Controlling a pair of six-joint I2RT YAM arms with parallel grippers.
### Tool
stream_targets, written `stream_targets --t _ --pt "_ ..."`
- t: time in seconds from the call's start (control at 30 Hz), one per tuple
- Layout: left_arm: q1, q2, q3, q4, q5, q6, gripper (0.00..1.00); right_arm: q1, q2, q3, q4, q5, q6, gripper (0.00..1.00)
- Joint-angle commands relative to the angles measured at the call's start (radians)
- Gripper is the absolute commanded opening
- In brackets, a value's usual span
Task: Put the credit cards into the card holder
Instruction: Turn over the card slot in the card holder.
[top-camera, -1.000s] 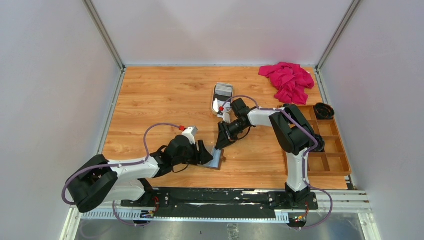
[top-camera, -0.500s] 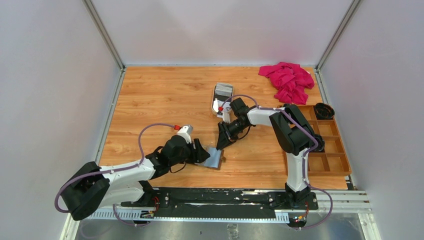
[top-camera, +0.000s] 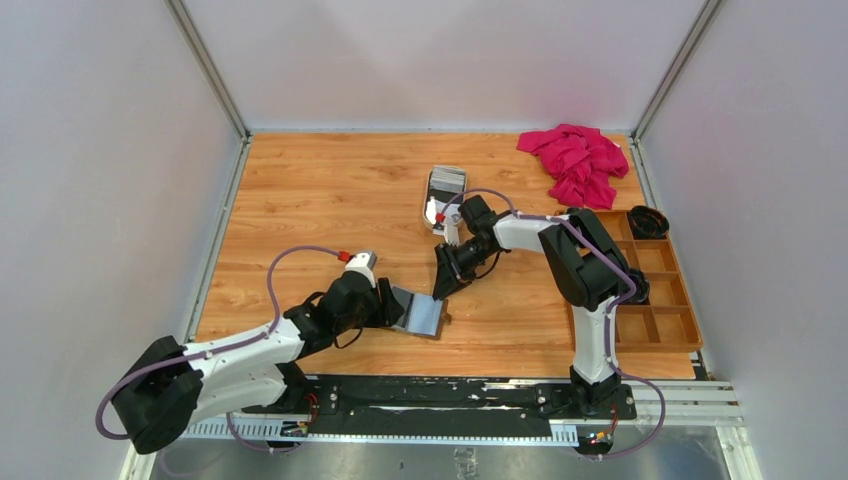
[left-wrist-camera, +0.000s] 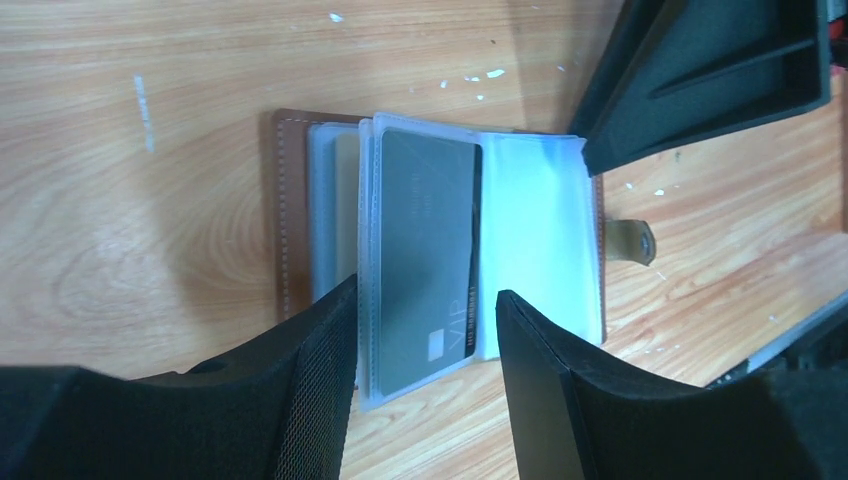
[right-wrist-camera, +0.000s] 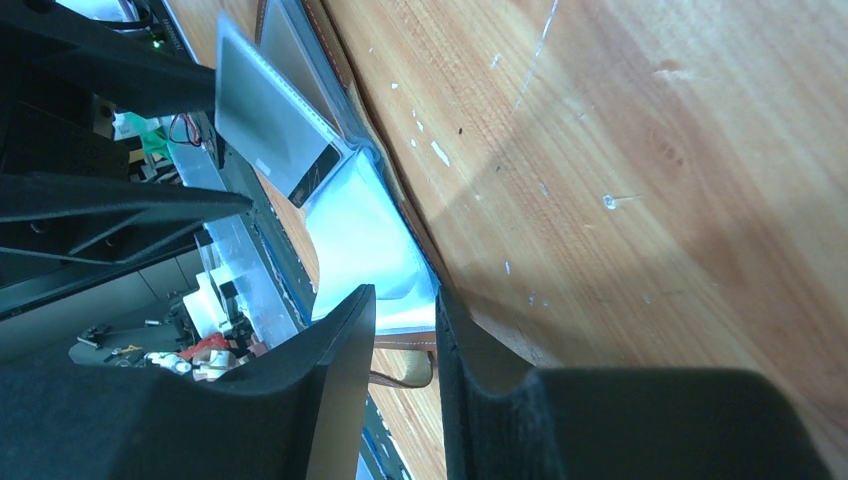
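Tabletop (top-camera: 320, 200): card holder (left-wrist-camera: 540, 230), tab (left-wrist-camera: 633, 240) perhaps rightward

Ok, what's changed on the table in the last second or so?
The left claw drew back to the left, uncovering more of the card holder, a grey card in its sleeve. The right claw stayed at the holder's edge; nothing else moved.
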Motion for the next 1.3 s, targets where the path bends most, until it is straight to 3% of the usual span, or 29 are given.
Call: stream_targets --t 0.0,0.37,0.63,1.03,1.07,1.17,1.27 --pt "0.008 -0.034 0.046 -0.151 -0.104 0.045 0.55 0.021 0.017 0.010 -0.037 0.079 -0.052 0.33" --pt "0.008 -0.177 0.114 -0.344 -0.175 0.143 0.55 0.024 -0.077 0.057 -0.150 0.131 -0.268 0.46" --pt "0.008 -0.348 0.069 -0.311 -0.140 0.211 0.74 0.008 -0.263 0.075 -0.316 0.194 -0.598 0.48" --pt "0.012 -0.442 0.029 -0.285 -0.129 0.232 1.00 -0.082 -0.608 0.078 -0.366 0.179 -0.824 0.49" --pt "0.013 -0.436 0.029 -0.282 -0.128 0.232 1.00 -0.083 -0.637 0.080 -0.366 0.181 -0.854 0.52" --pt "0.027 -0.400 0.026 -0.266 -0.120 0.226 1.00 -0.083 -0.695 0.078 -0.359 0.199 -0.920 0.79" --pt "0.058 -0.348 0.015 -0.225 -0.076 0.212 1.00 -0.082 -0.664 0.107 -0.404 0.156 -0.928 0.87"
